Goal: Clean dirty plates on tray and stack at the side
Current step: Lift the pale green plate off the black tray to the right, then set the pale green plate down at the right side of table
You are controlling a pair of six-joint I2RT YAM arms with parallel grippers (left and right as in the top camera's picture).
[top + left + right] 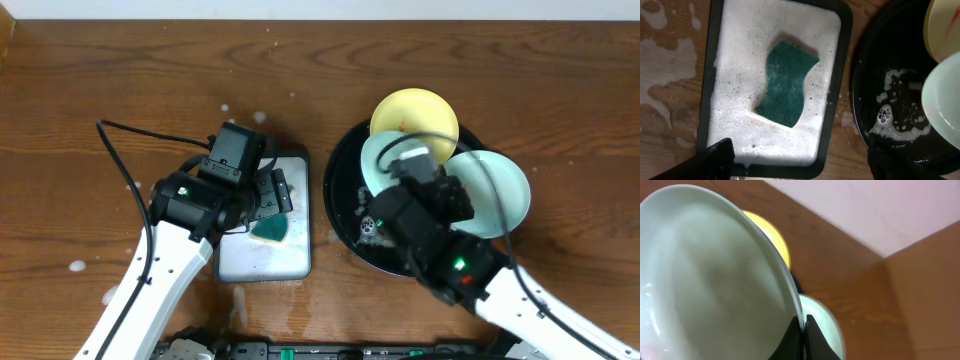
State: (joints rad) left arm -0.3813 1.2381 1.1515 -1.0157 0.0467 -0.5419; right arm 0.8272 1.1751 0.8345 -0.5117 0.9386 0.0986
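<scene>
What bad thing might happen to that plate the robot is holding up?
The right gripper pinches the pale plate only by its thin rim. There is foam in the black tray, so the plate may be slippery and could drop. Tilted like that, it might also bump the yellow plate close behind it.

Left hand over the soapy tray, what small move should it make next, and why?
Probably lower it straight down and close on the green sponge. The left hand is open over it, the sponge lies free in the foam, and the right hand grips a mint plate by its rim.
</scene>
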